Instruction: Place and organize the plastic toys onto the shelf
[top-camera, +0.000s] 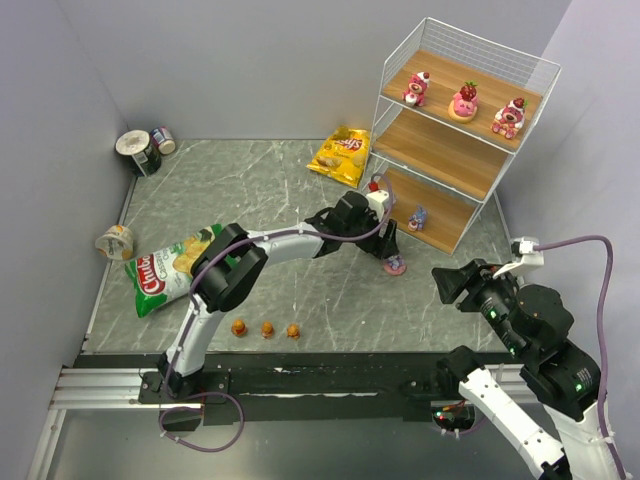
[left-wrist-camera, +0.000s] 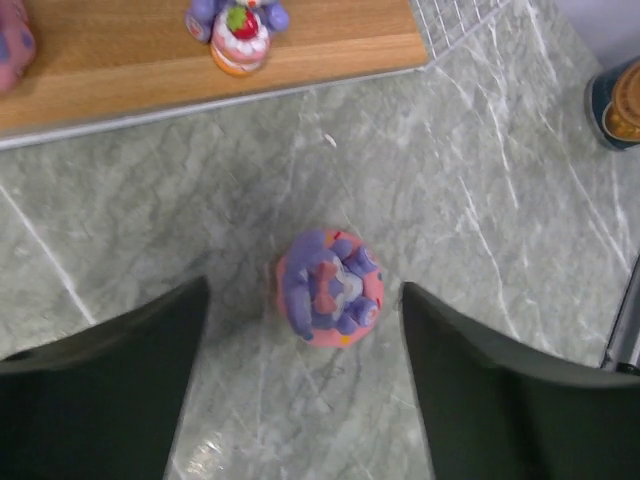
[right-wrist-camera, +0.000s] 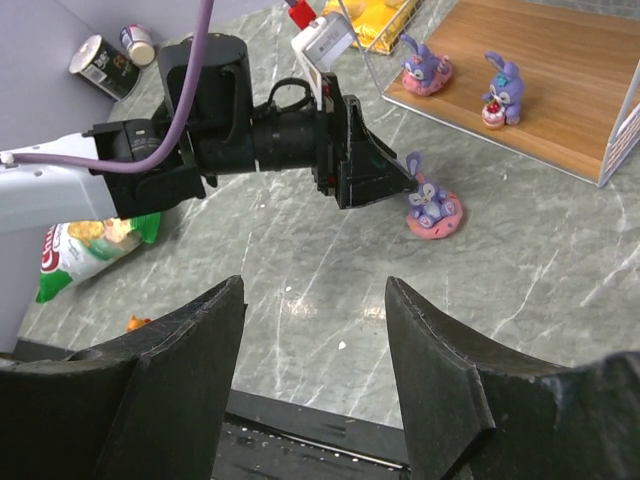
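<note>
- The grey-green marbled bench (top-camera: 280, 200) carries everything, with both arms mounted at its near edge.
- The shelf (top-camera: 440, 150), a white wire rack with three wooden boards, stands at the far right corner.
- The left claw (left-wrist-camera: 303, 288) reaches across to the front of the shelf. It is released, with its fingers spread on either side of a purple toy and a clear gap to each.
- The right claw (right-wrist-camera: 310, 300) hangs over the near right of the bench, spread wide and holding nothing.
- A green chip bag (top-camera: 170, 268) lies flat at the left.
- A yellow chip bag (top-camera: 340, 155) lies just beside the shelf's left foot.
- Two cans (top-camera: 140, 152) stand in the far left corner, and a third can (top-camera: 116, 241) lies tipped by the left wall.
- Three strawberry toys (top-camera: 464, 101) sit in a row on the top board, set apart from one another.
- The purple toy (left-wrist-camera: 328, 287) between the left fingers rests on the bench just in front of the bottom board. Two more purple toys (right-wrist-camera: 426, 68) stand on that bottom board.
- Three orange toys (top-camera: 267, 328) sit in a row on the bench near its front edge, well apart from the shelf.
</note>
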